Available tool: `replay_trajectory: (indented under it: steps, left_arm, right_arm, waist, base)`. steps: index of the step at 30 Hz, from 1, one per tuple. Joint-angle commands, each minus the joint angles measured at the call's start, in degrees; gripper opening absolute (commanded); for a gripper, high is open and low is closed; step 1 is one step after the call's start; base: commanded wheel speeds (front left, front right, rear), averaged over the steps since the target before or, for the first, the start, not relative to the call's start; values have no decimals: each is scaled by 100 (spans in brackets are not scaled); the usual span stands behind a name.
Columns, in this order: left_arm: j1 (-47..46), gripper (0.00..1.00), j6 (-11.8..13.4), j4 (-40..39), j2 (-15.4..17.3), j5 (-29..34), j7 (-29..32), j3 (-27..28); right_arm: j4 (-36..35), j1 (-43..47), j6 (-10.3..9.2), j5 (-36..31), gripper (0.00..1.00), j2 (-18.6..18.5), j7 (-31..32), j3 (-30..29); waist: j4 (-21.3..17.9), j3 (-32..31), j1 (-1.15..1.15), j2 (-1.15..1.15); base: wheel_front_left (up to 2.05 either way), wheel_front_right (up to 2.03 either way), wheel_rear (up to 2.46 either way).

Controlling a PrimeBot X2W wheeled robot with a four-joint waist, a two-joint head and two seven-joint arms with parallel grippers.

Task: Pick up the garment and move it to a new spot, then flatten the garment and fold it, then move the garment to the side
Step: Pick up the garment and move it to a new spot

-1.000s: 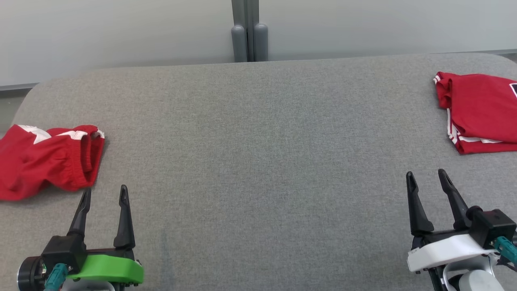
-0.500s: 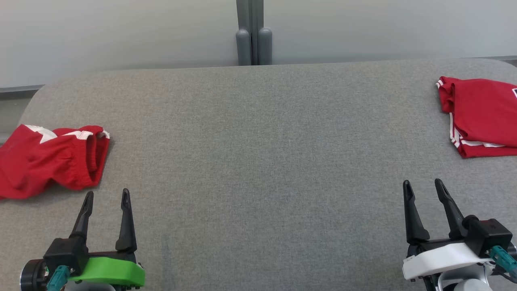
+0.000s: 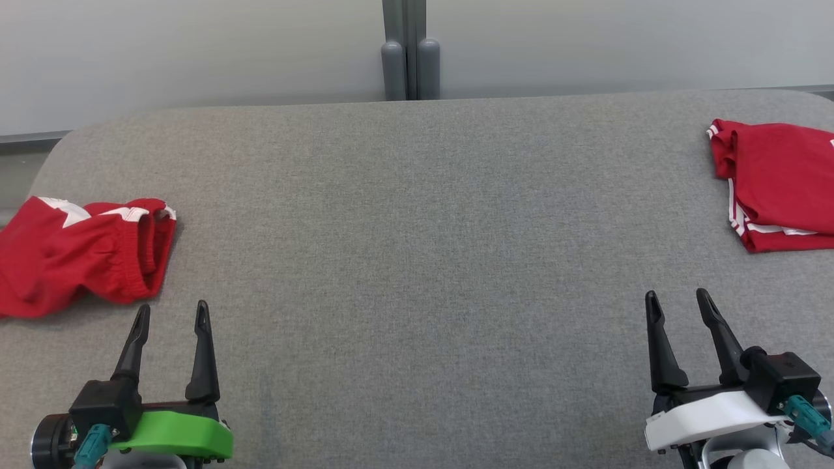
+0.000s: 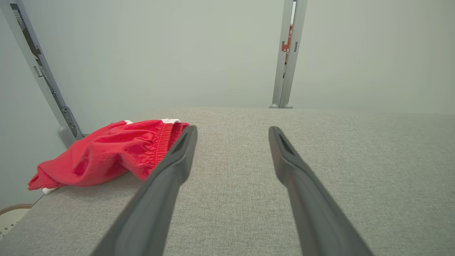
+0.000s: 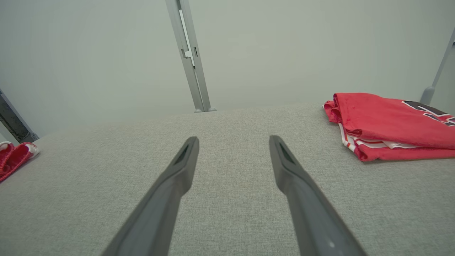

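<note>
A crumpled red garment (image 3: 85, 254) with white trim and an elastic waistband lies at the table's left edge; it also shows in the left wrist view (image 4: 106, 156) and far left in the right wrist view (image 5: 14, 156). My left gripper (image 3: 172, 306) is open and empty just in front of it, a little to its right, without touching it; its fingers (image 4: 233, 128) are spread over bare cloth. A folded red garment (image 3: 782, 182) with white stripes lies at the far right (image 5: 391, 124). My right gripper (image 3: 676, 294) is open and empty, nearer than that one (image 5: 233, 138).
The grey fabric-covered table (image 3: 417, 228) has rounded far corners. Behind it stand pale wall panels and a pair of grey posts (image 3: 410, 58). A slanted metal frame bar (image 4: 42, 78) rises beyond the table's left end.
The head camera has shifted a little, so the whole picture has slid. The right gripper has drawn back slightly toward the near edge. Both grippers stay open and the garments lie as before.
</note>
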Motion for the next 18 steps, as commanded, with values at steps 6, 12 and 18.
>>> replay_trajectory:
  steps: [6, 12, 18]
  left_arm:
    - [-55, 100, -14, 27, 30, 3, 1, 26]
    - [-42, 100, -14, 27, 25, 5, 1, 25]
    - [-65, 100, -15, 32, 18, 5, 1, 34]
  right_arm:
    - [49, -39, -10, -55, 100, -3, -17, 16]
    - [64, -45, -9, -47, 100, -26, -17, 30]
    - [78, -64, -10, -59, 100, -25, -17, 28]
  waist:
    - [13, -29, 0, 0]
    - [21, -34, 0, 0]
    - [27, -25, 0, 0]
  base:
    - [0, 0, 0]
    - [0, 0, 0]
    - [0, 0, 0]
